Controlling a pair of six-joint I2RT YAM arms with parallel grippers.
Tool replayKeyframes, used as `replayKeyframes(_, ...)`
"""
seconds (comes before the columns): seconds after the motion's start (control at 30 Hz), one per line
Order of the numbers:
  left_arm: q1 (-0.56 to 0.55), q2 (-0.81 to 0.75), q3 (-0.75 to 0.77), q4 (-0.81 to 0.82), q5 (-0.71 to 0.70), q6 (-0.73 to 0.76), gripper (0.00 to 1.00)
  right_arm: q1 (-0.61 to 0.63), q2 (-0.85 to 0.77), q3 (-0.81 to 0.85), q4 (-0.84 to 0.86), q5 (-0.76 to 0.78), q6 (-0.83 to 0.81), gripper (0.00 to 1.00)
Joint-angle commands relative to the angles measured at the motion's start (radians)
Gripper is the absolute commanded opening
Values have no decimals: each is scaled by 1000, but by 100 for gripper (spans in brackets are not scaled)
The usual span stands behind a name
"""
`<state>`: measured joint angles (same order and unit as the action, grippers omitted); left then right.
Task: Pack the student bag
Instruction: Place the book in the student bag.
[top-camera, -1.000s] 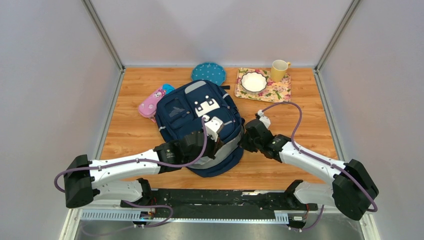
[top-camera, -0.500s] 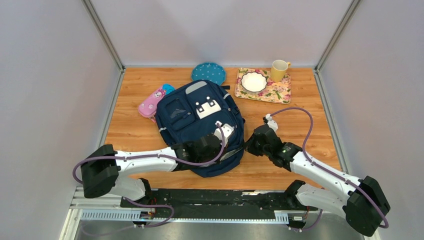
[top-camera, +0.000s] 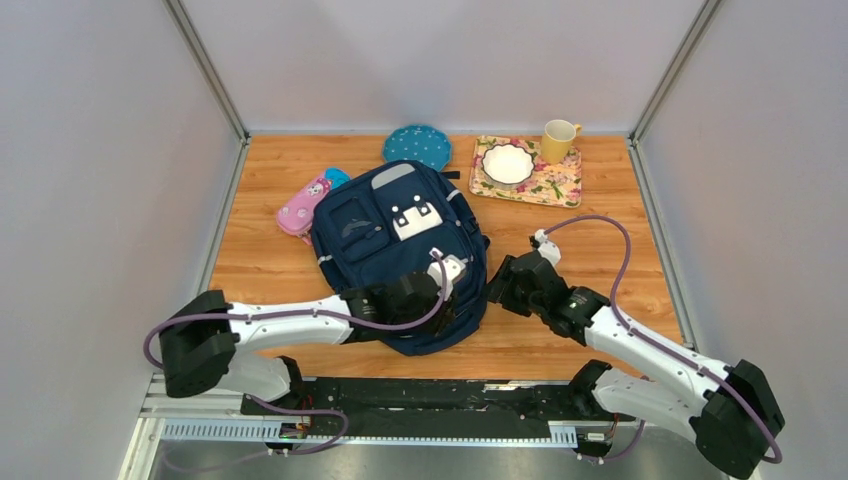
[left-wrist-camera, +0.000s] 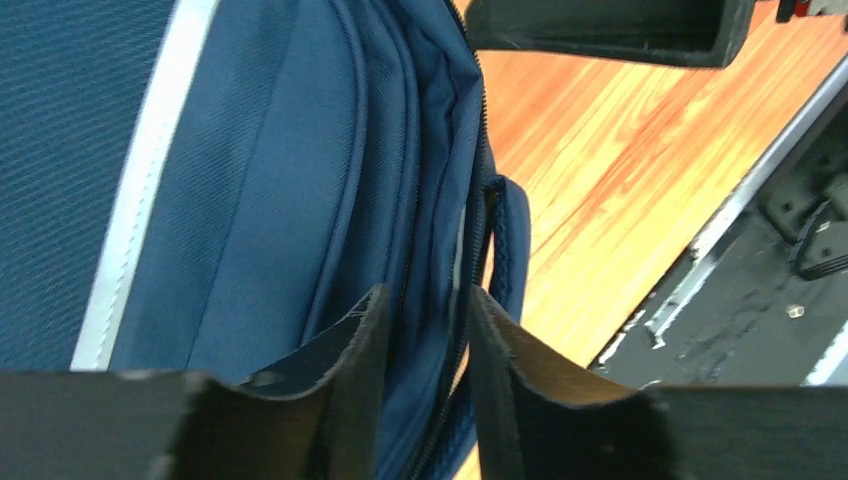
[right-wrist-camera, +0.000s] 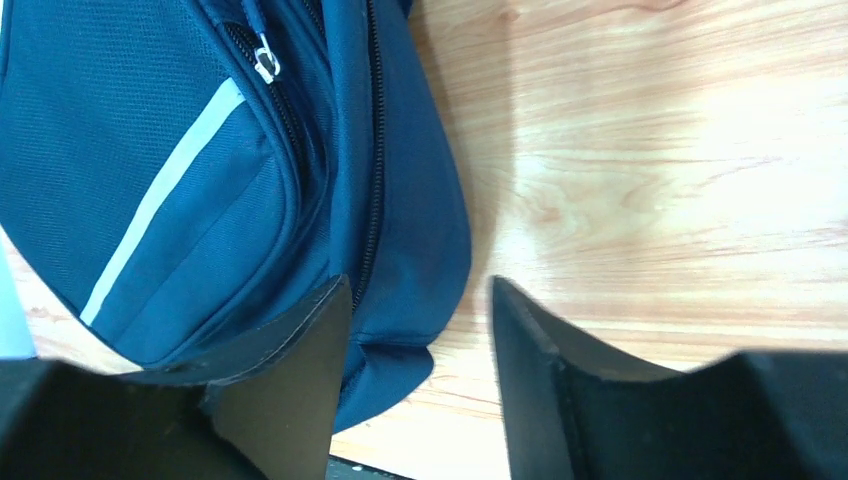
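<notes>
One camera sits high behind the arms (top-camera: 290, 325) and looks down on the whole counter (top-camera: 260, 260). The two wrist cameras look from very close past the left fingers (left-wrist-camera: 345, 390) and the right fingers (right-wrist-camera: 290, 400), and all three views share the lower right side of the student bag (top-camera: 370, 230).

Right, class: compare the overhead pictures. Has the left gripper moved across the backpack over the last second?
Yes. In the overhead view the left gripper slid away from the white patch on the backpack, going toward the table's near edge.
</notes>
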<state>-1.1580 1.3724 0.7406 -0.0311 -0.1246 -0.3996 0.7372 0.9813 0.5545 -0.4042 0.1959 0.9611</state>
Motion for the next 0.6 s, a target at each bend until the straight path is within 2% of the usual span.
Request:
replayKeyframes(0.0,1,-176,11,-32,-52,-15,49,1,-88,39,-79,79,-39,60)
replayKeyframes(0.03,1,-202,14,-50,-81,-7,57,1,-120,36,-91,80,-42,61)
replayKeyframes(0.07,1,-254,17,-59,-96,-2,60,1,-139,33,-94,76,-45,63)
replayKeyframes(0.2,0,-367,2,-147,-223,-7,68,-1,-199,16,-108,13,-38,66)
replayKeyframes(0.3,7,-456,-74,-288,-424,-94,78,2,-205,-1,-107,-90,-19,67)
replayKeyframes(0.33,15,-484,-101,-356,-481,-169,81,5,-207,-11,-107,-136,0,67)
replayKeyframes(0.4,62,-577,-179,-410,-494,-287,83,16,-211,-19,-108,-167,17,67)
replayKeyframes(0.57,182,-809,-311,-492,-449,-401,85,80,-236,-31,-102,-153,54,67)
